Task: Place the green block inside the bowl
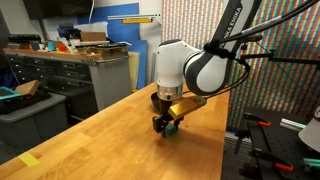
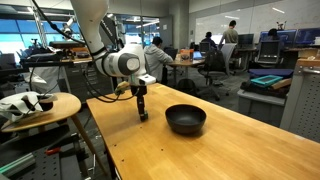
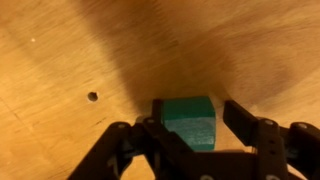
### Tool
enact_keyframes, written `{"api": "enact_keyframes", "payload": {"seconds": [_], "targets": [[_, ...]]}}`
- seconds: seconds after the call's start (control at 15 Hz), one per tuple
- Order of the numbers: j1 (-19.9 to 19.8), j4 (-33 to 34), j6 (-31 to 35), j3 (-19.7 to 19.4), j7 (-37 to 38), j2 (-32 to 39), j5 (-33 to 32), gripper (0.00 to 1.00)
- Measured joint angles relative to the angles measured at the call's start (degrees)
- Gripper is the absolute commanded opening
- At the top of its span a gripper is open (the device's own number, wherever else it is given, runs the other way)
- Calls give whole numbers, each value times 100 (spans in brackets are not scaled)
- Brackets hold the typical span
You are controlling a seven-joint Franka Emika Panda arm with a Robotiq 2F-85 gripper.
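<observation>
The green block (image 3: 190, 122) is a small plain cube lying on the wooden table. My gripper (image 3: 193, 108) is lowered to the table with a finger on each side of the block. The left finger touches it and a thin gap shows at the right finger, so the jaws are open around it. In both exterior views the gripper (image 1: 165, 124) (image 2: 143, 114) points straight down at the tabletop, and a bit of green (image 1: 172, 127) shows between the fingers. The black bowl (image 2: 185, 127) stands empty on the table, a short way from the gripper. It is out of the wrist view.
The long wooden table (image 2: 200, 155) has a small hole (image 3: 92, 97) near the block. A round side table (image 2: 45, 108) with objects stands beside it. Workbenches and cabinets (image 1: 60, 70) stand beyond the table edge. People sit at desks in the background (image 2: 215, 55).
</observation>
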Motion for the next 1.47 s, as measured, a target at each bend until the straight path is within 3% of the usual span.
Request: {"api": "enact_keyframes", "payload": {"seconds": [0.07, 0.2, 0.53, 0.87, 1.13, 1.47], "targets": [[93, 21, 7, -61, 2, 0, 0, 27], [306, 45, 2, -215, 32, -32, -21, 21], [704, 34, 25, -589, 262, -40, -154, 21], [769, -180, 85, -909, 406, -331, -322, 21], [593, -458, 85, -1136, 393, -905, -485, 21], [-138, -621, 61, -1119, -142, -1667, -561, 21]]}}
